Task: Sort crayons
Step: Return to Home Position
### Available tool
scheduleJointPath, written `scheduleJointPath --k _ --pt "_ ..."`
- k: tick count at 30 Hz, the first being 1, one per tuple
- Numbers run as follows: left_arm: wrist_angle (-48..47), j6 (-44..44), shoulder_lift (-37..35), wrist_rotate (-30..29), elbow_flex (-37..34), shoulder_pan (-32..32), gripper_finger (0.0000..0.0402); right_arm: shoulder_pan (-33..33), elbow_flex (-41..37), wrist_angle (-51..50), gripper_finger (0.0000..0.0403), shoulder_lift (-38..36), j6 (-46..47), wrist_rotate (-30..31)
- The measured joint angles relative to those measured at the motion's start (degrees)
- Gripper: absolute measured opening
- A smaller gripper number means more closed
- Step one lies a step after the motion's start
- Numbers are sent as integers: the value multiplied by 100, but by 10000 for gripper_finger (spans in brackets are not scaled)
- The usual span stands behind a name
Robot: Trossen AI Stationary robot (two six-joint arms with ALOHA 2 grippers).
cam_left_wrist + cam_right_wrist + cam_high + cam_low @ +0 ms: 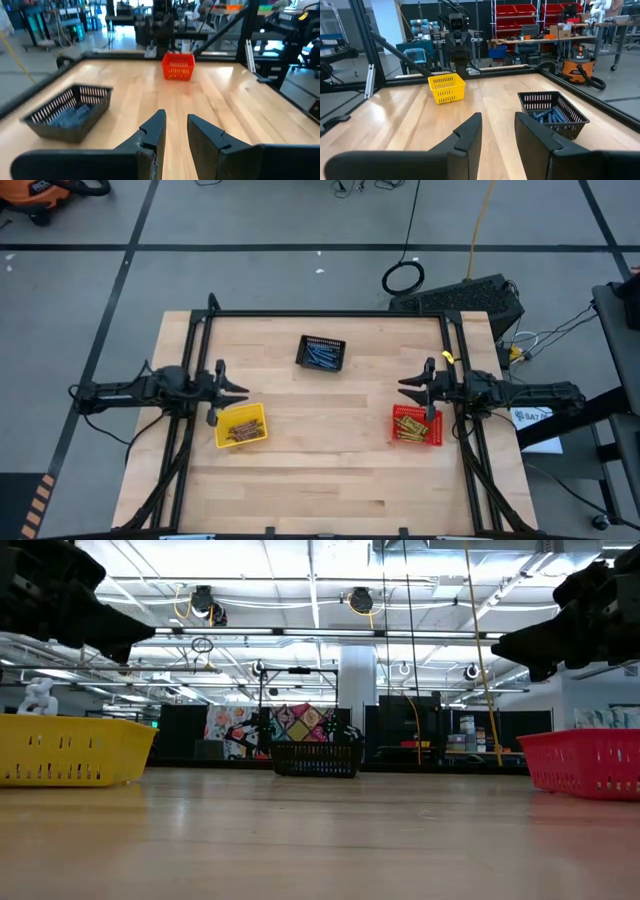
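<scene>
I see L pincer [243,391] apart nr yellow basket [70,750] | R pincer [403,387] apart nr red basket [590,760] | blue crayons [549,117] in black basket [316,758]

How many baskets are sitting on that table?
3. A yellow basket sits by the left gripper, a red basket by the right gripper, and a black basket at the table's far middle. None seems hidden.

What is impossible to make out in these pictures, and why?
Crayons: too small in the high view to count in any basket.
Low view: the walls of the yellow basket, black basket and red basket hide their contents.
Low view: the top edge cuts off both arms; the left gripper and right gripper show open only in high and wrist views.
Left wrist view: red basket's contents, behind its mesh.
</scene>
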Motion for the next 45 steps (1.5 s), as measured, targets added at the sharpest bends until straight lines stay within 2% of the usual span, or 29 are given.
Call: scheduleJointPath --k 9,14,20,26,45 --pt "-134 -30 0 7 -24 0 83 0 -6 -15 102 0 -28 0" --pt "696 146 38 29 -331 -9 83 0 -6 -25 102 0 -24 1" --pt "762 196 44 1 -352 -11 83 0 -6 -29 102 11 -24 2" --pt "1167 -244 42 -39 -363 -9 83 0 -6 13 102 13 -22 2" --pt "1116 -366 46 -45 -363 -9 83 0 -6 96 102 -1 -22 6"
